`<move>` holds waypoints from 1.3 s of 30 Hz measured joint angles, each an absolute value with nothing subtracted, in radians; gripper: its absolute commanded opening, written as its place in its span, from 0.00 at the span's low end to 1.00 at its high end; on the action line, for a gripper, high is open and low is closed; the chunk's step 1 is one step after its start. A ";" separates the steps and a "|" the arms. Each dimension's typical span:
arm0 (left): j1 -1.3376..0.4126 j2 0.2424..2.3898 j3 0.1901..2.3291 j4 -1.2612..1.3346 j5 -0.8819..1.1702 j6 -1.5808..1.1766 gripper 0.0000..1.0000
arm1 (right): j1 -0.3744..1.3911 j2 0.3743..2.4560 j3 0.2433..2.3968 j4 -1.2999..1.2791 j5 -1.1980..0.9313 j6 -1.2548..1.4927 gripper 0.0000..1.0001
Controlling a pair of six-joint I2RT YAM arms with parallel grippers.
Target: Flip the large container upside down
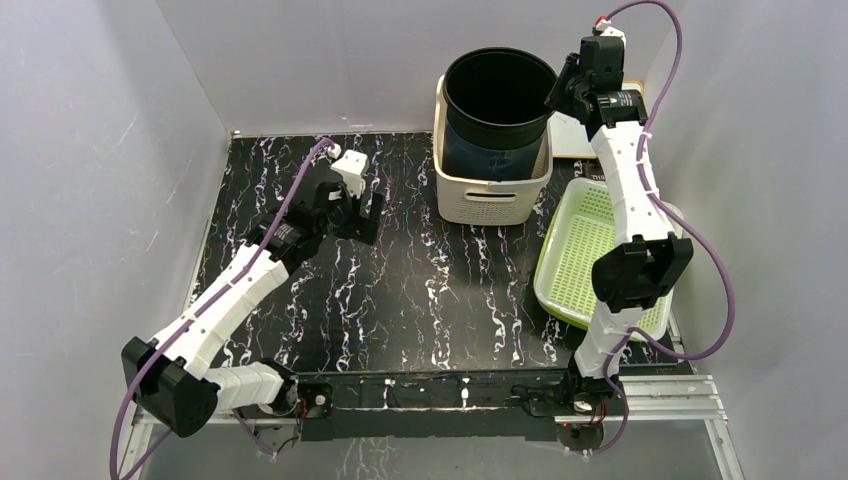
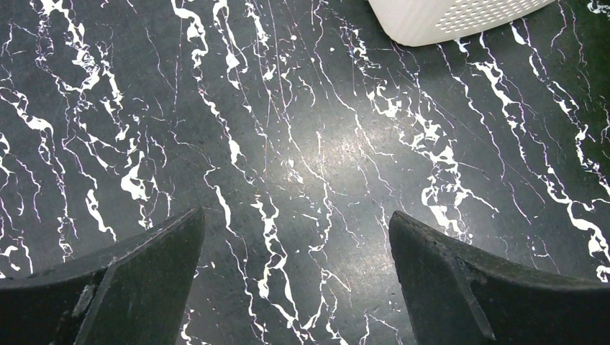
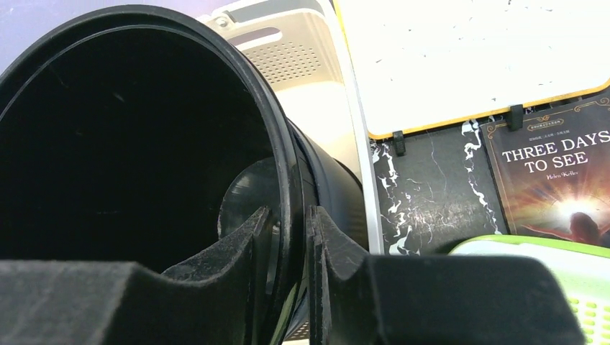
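Plainly, the right claw (image 3: 288, 215) pinches the smooth, cylindrical black container (image 3: 129, 144).

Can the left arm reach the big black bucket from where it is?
Probably yes. The left tool hovers open over the table, with nothing between it and the bucket standing in the white basket. The right tool pinches the rim on the other side.
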State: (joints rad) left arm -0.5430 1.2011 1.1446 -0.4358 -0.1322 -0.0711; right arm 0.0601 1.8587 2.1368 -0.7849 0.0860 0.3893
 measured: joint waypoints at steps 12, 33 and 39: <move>-0.543 1.201 1.132 -0.436 -0.136 -0.071 0.98 | 0.049 1.859 2.135 -0.786 0.078 0.391 0.00; -0.543 1.190 1.110 -0.437 -0.152 -0.071 0.98 | 0.026 1.735 2.176 -0.805 0.025 0.439 0.00; -0.543 1.181 1.110 -0.453 -0.175 -0.071 0.98 | 0.010 1.547 2.067 -0.640 0.002 0.503 0.00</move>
